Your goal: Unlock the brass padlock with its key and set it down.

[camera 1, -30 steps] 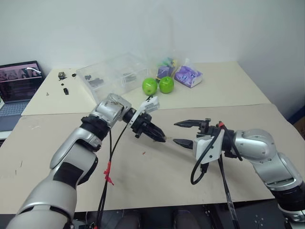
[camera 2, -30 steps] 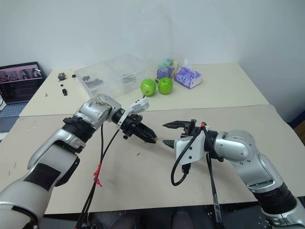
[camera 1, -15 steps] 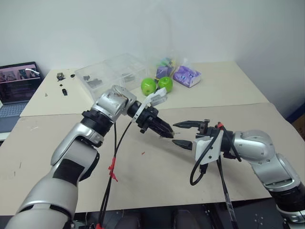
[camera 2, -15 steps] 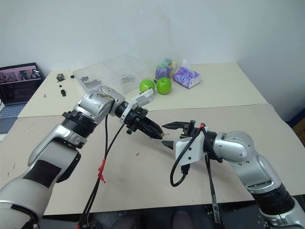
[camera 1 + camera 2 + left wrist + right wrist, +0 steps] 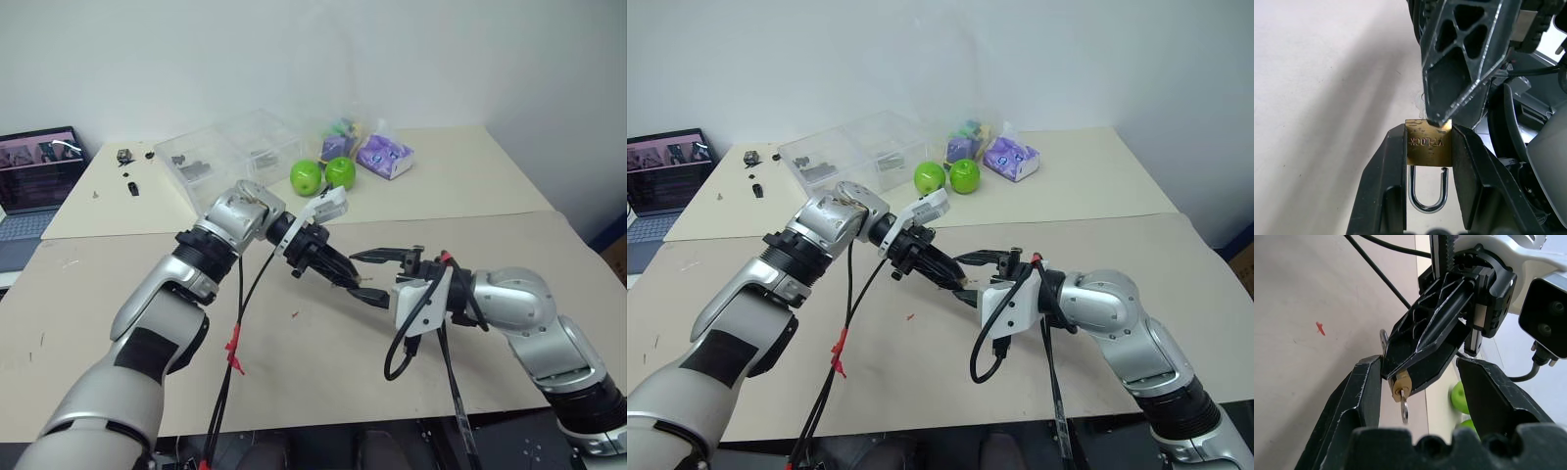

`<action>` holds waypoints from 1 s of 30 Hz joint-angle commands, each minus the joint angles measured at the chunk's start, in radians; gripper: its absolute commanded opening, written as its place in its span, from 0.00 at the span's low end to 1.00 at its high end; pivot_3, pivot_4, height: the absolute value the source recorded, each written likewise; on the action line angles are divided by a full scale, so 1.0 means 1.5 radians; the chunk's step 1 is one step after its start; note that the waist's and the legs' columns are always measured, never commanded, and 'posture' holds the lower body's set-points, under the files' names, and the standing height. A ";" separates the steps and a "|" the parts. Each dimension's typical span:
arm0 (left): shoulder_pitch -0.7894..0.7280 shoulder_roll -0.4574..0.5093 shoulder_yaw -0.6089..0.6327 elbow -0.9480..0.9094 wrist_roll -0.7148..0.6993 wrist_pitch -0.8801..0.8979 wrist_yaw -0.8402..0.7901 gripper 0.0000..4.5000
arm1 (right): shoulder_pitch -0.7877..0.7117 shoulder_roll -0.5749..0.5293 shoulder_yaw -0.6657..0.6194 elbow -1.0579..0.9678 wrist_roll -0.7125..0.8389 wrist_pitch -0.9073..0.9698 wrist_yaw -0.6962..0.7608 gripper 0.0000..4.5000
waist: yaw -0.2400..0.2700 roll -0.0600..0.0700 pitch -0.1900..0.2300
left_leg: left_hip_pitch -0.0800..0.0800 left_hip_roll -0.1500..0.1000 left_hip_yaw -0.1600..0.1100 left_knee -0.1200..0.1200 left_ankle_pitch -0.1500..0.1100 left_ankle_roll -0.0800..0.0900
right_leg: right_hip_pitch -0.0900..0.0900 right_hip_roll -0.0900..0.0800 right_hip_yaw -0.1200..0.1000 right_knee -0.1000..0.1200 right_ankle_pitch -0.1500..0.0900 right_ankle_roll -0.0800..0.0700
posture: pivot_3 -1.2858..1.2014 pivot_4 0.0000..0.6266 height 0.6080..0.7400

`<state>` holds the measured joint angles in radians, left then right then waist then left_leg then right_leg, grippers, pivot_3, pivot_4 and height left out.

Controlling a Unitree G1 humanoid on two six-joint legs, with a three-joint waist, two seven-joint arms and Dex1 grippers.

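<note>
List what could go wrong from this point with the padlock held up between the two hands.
1. The left hand pinches the brass padlock only by its narrow sides, so a push from the open right hand may twist it loose.
2. It is held above the table, so a slip drops it.

Left gripper (image 5: 1427, 147) is clamping the brass padlock (image 5: 1428, 149); right gripper (image 5: 1422, 382) is standing spread around the left fingertips.
</note>
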<state>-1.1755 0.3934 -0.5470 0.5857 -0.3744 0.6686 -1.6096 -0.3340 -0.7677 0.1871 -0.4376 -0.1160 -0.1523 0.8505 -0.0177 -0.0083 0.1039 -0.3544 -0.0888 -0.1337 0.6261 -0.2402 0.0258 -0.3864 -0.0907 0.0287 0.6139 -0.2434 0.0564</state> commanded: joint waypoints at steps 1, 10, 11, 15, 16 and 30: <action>-0.022 0.000 0.002 -0.005 -0.003 -0.011 -0.003 0.18 | -0.012 0.004 -0.013 -0.020 0.007 0.003 -0.002 0.65 | 0.000 0.000 0.000 | 0.000 0.000 0.000 0.000 0.000 0.000 | 0.000 0.000 0.000 0.000 0.000 0.000 | 0.52 0.24 1.00; -0.023 0.009 -0.008 -0.009 -0.008 -0.015 -0.003 0.18 | 0.006 -0.003 -0.017 -0.015 0.002 -0.010 -0.003 0.65 | 0.001 0.000 0.000 | 0.000 0.000 0.000 0.000 0.000 0.000 | 0.000 0.000 0.000 0.000 0.000 0.000 | 0.52 0.24 1.00; -0.024 0.010 -0.009 -0.008 -0.009 -0.015 -0.003 0.18 | 0.008 -0.004 -0.018 -0.013 0.002 -0.013 -0.003 0.65 | 0.000 0.000 0.000 | 0.000 0.000 0.000 0.000 0.000 0.000 | 0.000 0.000 0.000 0.000 0.000 0.000 | 0.52 0.24 1.00; -0.025 0.014 -0.013 -0.007 -0.011 -0.017 -0.003 0.18 | 0.008 -0.011 -0.021 0.001 0.000 -0.028 -0.001 0.65 | 0.000 0.000 0.000 | 0.000 0.000 0.000 0.000 0.000 0.000 | 0.000 0.000 0.000 0.000 0.000 0.000 | 0.52 0.24 1.00; -0.024 0.015 -0.014 -0.007 -0.011 -0.018 -0.003 0.18 | 0.008 -0.011 -0.021 0.003 -0.001 -0.030 -0.001 0.65 | 0.000 0.000 0.000 | 0.000 0.000 0.000 0.000 0.000 0.000 | 0.000 0.000 0.000 0.000 0.000 0.000 | 0.52 0.24 1.00; -0.022 0.015 -0.017 -0.009 -0.009 -0.020 -0.003 0.18 | 0.014 -0.014 -0.025 0.013 0.000 -0.043 -0.001 0.65 | 0.000 0.000 0.000 | 0.000 0.000 0.000 0.000 0.000 0.000 | 0.000 0.000 0.001 0.000 0.000 0.000 | 0.52 0.24 1.00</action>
<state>-1.1763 0.4070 -0.5748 0.5856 -0.3775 0.6547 -1.6095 -0.3061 -0.7776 0.1833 -0.4002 -0.1243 -0.1973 0.8508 -0.0174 -0.0084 0.1039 -0.3542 -0.0888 -0.1332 0.6261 -0.2405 0.0262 -0.3865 -0.0906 0.0296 0.6139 -0.2434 0.0564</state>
